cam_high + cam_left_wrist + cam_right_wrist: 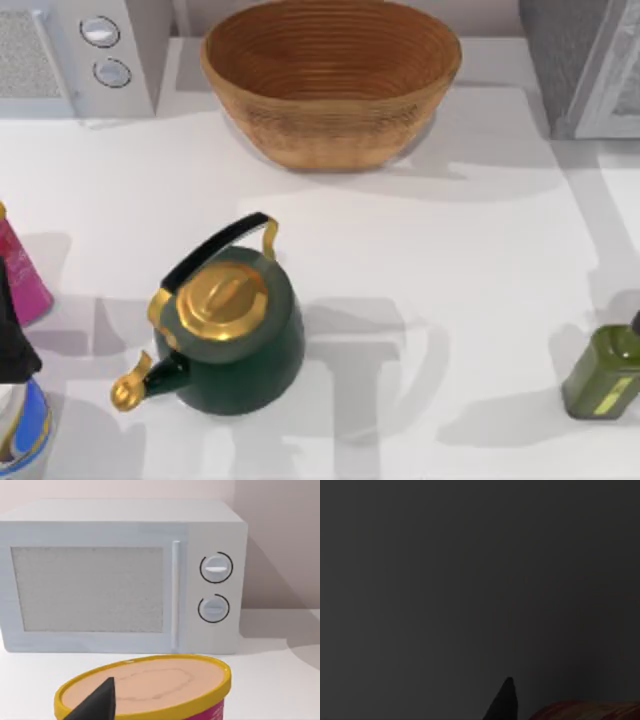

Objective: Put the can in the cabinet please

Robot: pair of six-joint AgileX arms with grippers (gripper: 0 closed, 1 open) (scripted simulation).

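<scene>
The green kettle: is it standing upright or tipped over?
Upright. The top view shows the green kettle with its gold lid facing up.

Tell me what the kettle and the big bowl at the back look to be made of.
The kettle looks like glossy dark green enamelled metal, given its sheen, with a brass-coloured lid, spout and fittings and a black handle. The bowl looks woven, wicker or rattan, from its matte tan surface and fine concentric ribs; moulded ribbing can't be ruled out.

Top view overhead, left wrist view faces microwave [120, 577] — shared, right dark
</scene>
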